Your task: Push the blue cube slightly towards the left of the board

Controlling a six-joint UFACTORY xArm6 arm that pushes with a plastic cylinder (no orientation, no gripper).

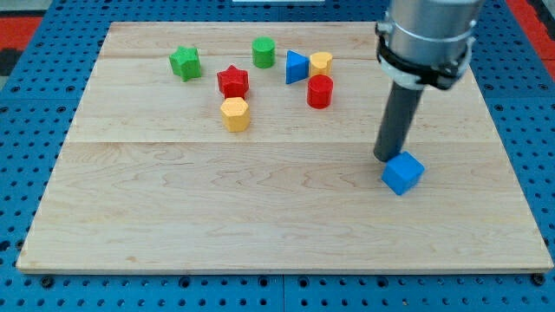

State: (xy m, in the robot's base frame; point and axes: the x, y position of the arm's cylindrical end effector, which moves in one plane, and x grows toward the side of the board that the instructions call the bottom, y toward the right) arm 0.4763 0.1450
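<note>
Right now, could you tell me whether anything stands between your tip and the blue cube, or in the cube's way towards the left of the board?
Nothing visible does. My tip sits right at the blue cube, on its upper-left edge. To the cube's left the board shows only bare wood; the other blocks cluster nearer the view's top.

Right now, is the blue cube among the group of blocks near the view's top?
No, the blue cube sits alone at the view's right, beside my tip, far from that group.
</note>
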